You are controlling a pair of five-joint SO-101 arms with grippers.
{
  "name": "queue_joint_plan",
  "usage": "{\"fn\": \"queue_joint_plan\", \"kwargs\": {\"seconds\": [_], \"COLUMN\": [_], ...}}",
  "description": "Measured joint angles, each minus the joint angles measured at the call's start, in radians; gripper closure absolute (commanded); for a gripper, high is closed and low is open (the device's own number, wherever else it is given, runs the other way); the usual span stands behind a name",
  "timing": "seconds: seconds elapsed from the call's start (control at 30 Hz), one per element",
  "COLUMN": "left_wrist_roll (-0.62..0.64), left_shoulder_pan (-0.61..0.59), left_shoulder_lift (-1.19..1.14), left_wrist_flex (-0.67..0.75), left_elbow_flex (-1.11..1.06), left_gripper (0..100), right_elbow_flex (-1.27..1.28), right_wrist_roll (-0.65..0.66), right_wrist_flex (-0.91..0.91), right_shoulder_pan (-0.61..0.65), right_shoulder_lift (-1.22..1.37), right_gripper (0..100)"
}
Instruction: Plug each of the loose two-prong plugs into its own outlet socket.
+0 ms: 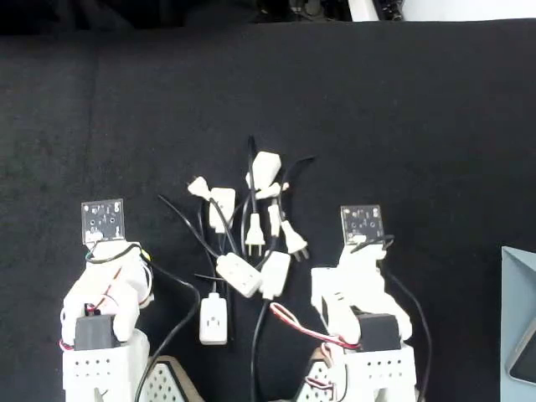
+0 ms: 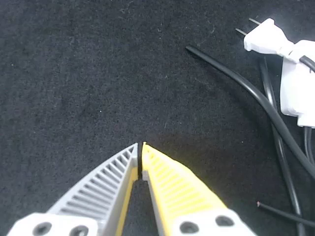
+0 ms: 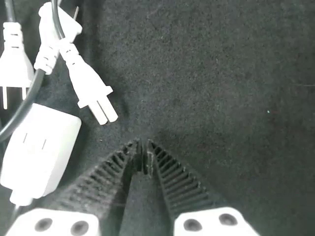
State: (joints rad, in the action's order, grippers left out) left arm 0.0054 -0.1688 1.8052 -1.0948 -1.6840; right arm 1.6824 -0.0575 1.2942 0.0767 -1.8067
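Observation:
Several white two-prong plugs and white outlet sockets on black cords lie tangled in the middle of the black table. One plug (image 1: 255, 231) and a second plug (image 1: 293, 239) lie above two sockets (image 1: 239, 275) (image 1: 275, 275); a third socket (image 1: 213, 319) lies nearer the arms. My left gripper (image 2: 141, 147) is shut on nothing over bare cloth, with a plug (image 2: 263, 39) and a socket (image 2: 298, 81) off to its side. My right gripper (image 3: 143, 145) is also shut and holds nothing, close to a plug (image 3: 91, 83) and a socket (image 3: 40, 147).
The left arm (image 1: 105, 310) and right arm (image 1: 360, 314) sit at the near edge, either side of the cord pile. A grey-blue object (image 1: 519, 314) lies at the right edge. Black cords (image 2: 256, 93) trail across the cloth. The far end of the table (image 1: 377, 100) is bare cloth.

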Motion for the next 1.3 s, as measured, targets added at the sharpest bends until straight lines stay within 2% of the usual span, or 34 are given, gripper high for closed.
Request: {"fn": "queue_joint_plan", "kwargs": {"seconds": [0.3,0.47,0.6,0.93,1.03,1.17,1.3], "left_wrist_roll": [0.0,0.003,0.003,0.003,0.0,-0.009,-0.12], "left_shoulder_pan": [0.0,0.0,0.0,-0.002,-0.015,-0.1,-0.192], "left_shoulder_lift": [0.0,0.0,0.005,0.012,0.011,0.011,0.011], "left_wrist_flex": [-0.003,-0.144,-0.176,-0.149,-0.097,-0.049,-0.037], "left_elbow_flex": [0.0,0.0,0.0,0.046,0.052,0.052,0.054], "left_gripper": [97,97,97,97,97,97,97], "right_elbow_flex": [0.0,0.0,0.0,0.0,-0.002,-0.011,-0.087], "right_wrist_roll": [0.0,0.0,0.0,0.006,0.103,0.324,0.419], "right_wrist_flex": [0.0,0.0,0.0,0.0,-0.005,-0.091,-0.172], "right_shoulder_pan": [0.0,0.0,0.0,-0.006,-0.006,-0.009,-0.02], "right_shoulder_lift": [0.0,0.0,0.0,0.0,0.0,0.0,0.0], "right_gripper": [96.9,96.9,96.8,96.6,96.7,96.6,96.6]}}
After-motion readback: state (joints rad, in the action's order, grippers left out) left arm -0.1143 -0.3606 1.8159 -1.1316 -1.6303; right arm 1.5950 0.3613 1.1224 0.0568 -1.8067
